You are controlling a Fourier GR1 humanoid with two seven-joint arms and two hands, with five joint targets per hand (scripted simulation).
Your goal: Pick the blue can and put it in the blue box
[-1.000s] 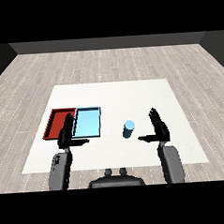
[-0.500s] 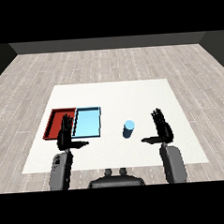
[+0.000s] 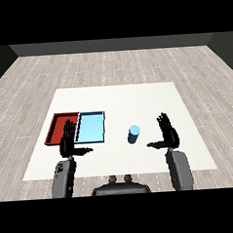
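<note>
On the white surface (image 3: 136, 95), two trays, a can and both hands in view.
The red tray (image 3: 56, 128) and light blue tray (image 3: 91, 127) lie touching side by side at the left; the blue can (image 3: 134, 134) stands upright right of them, apart from both. The right hand (image 3: 167, 133), fingers straight and spread, hangs just beside the can without touching; the left hand (image 3: 69, 141), equally spread, sits at the trays' near edge.

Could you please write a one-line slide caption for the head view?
Open right hand beside the upright blue can; light blue tray waits left.
</note>
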